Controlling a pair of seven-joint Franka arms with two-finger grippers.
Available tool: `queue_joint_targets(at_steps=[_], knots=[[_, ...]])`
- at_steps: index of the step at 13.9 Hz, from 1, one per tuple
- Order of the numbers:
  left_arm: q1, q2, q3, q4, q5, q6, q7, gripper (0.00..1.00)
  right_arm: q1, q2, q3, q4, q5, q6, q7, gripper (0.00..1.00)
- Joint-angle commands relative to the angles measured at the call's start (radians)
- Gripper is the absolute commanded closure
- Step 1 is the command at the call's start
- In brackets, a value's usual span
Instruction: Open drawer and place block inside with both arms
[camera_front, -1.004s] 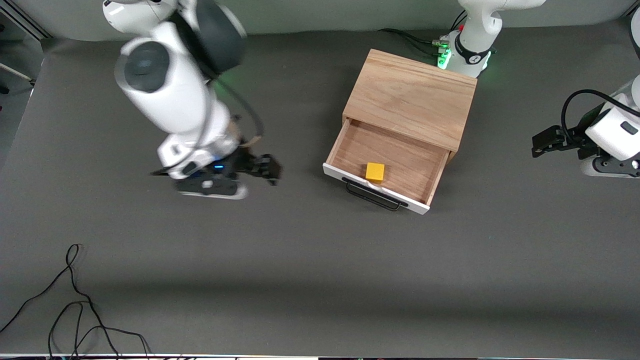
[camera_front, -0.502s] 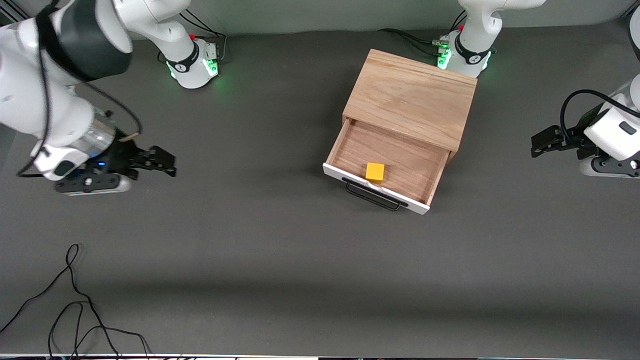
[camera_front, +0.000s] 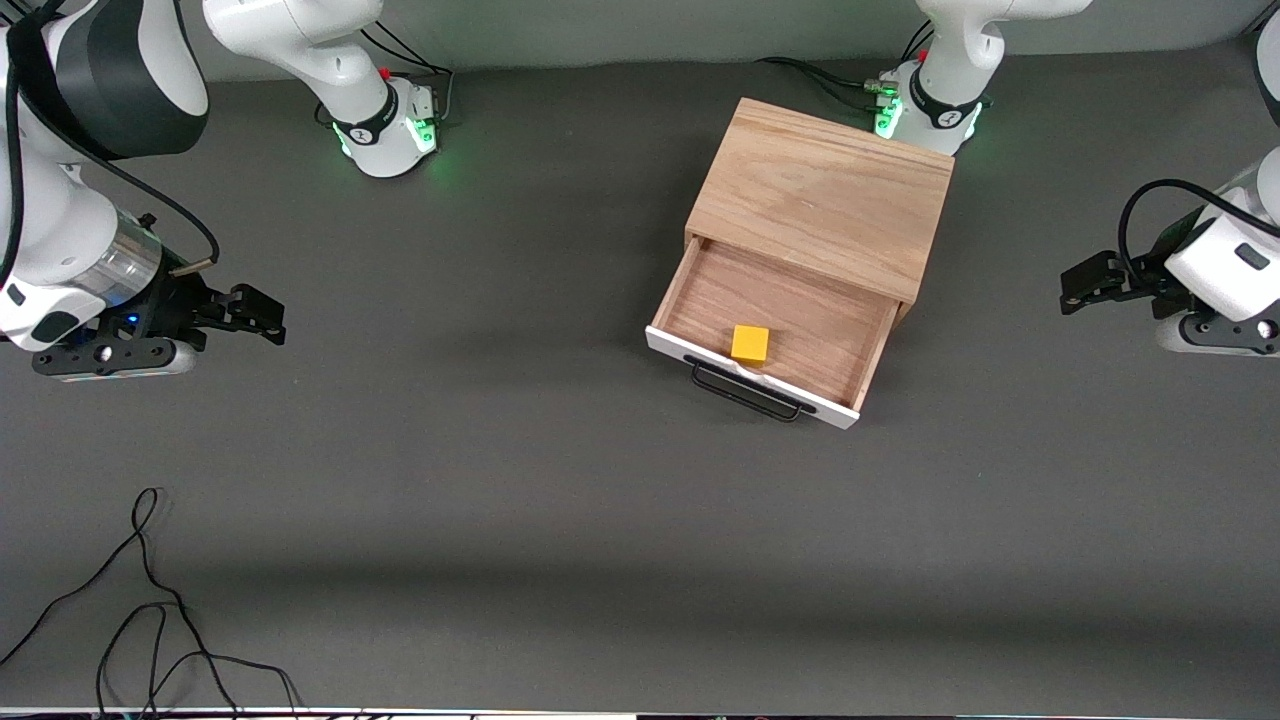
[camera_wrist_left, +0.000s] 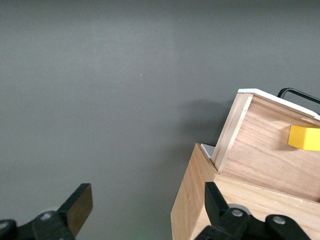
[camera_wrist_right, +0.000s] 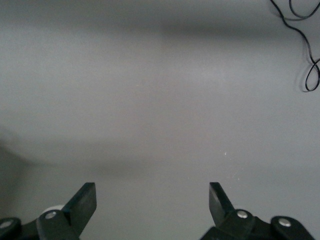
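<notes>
The drawer (camera_front: 850, 352) of the light wooden cabinet (camera_front: 820, 195) stands pulled out, its white front and black wire handle (camera_front: 745, 392) facing the front camera. The yellow block (camera_front: 750, 343) lies inside on the wood floor, close to the front panel; the left wrist view also shows the block (camera_wrist_left: 304, 137) in the drawer (camera_wrist_left: 270, 140). My left gripper (camera_front: 1085, 280) hangs open and empty at the left arm's end of the table, apart from the cabinet. My right gripper (camera_front: 255, 313) is open and empty over bare table at the right arm's end.
A loose black cable (camera_front: 150, 600) lies on the grey table near the front edge at the right arm's end, and the cable (camera_wrist_right: 305, 45) shows in the right wrist view too. Both arm bases (camera_front: 385, 125) stand along the back edge.
The right arm has swung away from the drawer toward its own end of the table, gripper open throughout. The left arm, drawer and block have stayed where they were.
</notes>
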Motion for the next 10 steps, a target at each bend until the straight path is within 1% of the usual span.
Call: queue_joint_targets(at_steps=[1, 4, 6, 10], knots=[[-0.014, -0.013, 0.011, -0.009, 0.013, -0.009, 0.012, 0.00, -0.025, -0.006, 0.025, 0.033, -0.020, -0.036, -0.003, 0.00], [-0.015, -0.013, 0.011, -0.009, 0.013, -0.009, 0.012, 0.00, -0.037, -0.001, 0.023, 0.035, -0.017, -0.042, 0.003, 0.00], [-0.015, -0.013, 0.011, -0.009, 0.013, -0.009, 0.012, 0.00, -0.037, -0.001, 0.018, 0.035, 0.006, -0.044, 0.002, 0.00], [-0.015, -0.013, 0.011, -0.009, 0.013, -0.009, 0.012, 0.00, -0.037, 0.002, 0.015, 0.035, 0.007, -0.044, -0.006, 0.00]])
